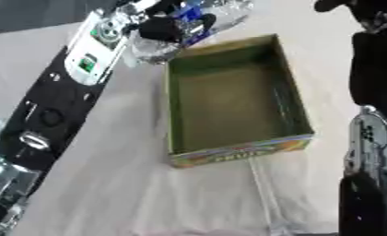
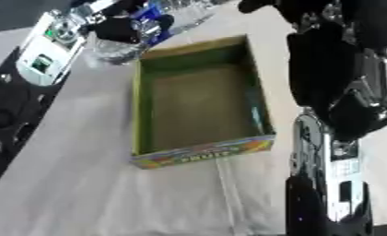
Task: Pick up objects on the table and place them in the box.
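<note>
Up at the far left, the left hand is curling round a clear bottle, holding it just outside the box's far-left corner. Inside, the box is showing bare floor. Along the right edge the right hand is hanging; its fingers cannot be made out.

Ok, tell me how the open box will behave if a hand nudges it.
Nothing shows inside the box, and its walls look like thin card, so it is probably light and would slide on the white cloth. It is low and wide, so tipping seems unlikely. The walls may flex if squeezed.
</note>
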### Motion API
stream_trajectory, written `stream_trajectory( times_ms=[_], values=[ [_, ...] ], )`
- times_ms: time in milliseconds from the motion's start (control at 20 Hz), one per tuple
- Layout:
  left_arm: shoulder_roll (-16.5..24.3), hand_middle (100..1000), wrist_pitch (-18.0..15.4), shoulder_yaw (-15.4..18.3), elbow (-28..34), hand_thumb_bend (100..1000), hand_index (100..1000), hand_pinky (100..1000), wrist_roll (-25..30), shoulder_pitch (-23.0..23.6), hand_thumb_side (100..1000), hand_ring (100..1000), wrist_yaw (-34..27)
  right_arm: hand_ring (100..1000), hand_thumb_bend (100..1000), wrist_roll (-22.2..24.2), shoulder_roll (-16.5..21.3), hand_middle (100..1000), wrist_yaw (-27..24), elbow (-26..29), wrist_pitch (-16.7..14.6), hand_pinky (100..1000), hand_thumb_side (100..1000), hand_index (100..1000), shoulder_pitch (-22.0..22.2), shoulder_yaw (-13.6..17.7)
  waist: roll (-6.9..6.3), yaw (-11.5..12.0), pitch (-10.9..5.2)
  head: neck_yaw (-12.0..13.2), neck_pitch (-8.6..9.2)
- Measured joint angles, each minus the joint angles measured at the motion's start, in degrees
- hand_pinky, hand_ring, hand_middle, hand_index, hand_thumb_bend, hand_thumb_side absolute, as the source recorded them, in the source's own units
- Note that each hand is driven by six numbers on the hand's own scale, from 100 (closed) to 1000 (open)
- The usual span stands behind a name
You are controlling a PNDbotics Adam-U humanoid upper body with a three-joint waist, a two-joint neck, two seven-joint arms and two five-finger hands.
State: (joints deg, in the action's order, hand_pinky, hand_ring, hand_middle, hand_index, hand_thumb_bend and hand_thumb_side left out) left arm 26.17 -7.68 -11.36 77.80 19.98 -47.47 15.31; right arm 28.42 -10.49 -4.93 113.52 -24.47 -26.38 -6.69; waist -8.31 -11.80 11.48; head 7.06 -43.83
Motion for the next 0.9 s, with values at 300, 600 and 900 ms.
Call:
stream_trajectory(
  times_ms=[300, 600, 900],
  values=[
    [-0.5, 784, -0.2, -0.2, -0.2, 100, 529, 100, 0.0, 0.0, 609, 258, 0.0, 729, 100, -0.3, 0.4, 852, 0.2, 0.0, -0.1, 607, 1000, 835, -0.1, 0.0, -0.77, -0.9, -0.08, -0.2, -0.01],
    [-1.0, 824, -0.5, -0.3, -0.2, 100, 573, 112, 0.2, 0.0, 652, 334, 0.2, 729, 100, -0.4, 0.5, 852, 0.2, 0.0, 0.0, 607, 1000, 836, -0.1, 0.0, -1.36, -1.5, -0.1, -0.6, -0.01],
    [-1.0, 1000, -1.6, -0.5, -0.2, 100, 891, 590, -0.7, 0.0, 1000, 746, 0.3, 729, 100, -0.4, 0.5, 853, 0.2, 0.0, 0.0, 607, 1000, 837, -0.1, 0.0, -1.6, -1.5, -0.13, -0.9, 0.0]
  ],
)
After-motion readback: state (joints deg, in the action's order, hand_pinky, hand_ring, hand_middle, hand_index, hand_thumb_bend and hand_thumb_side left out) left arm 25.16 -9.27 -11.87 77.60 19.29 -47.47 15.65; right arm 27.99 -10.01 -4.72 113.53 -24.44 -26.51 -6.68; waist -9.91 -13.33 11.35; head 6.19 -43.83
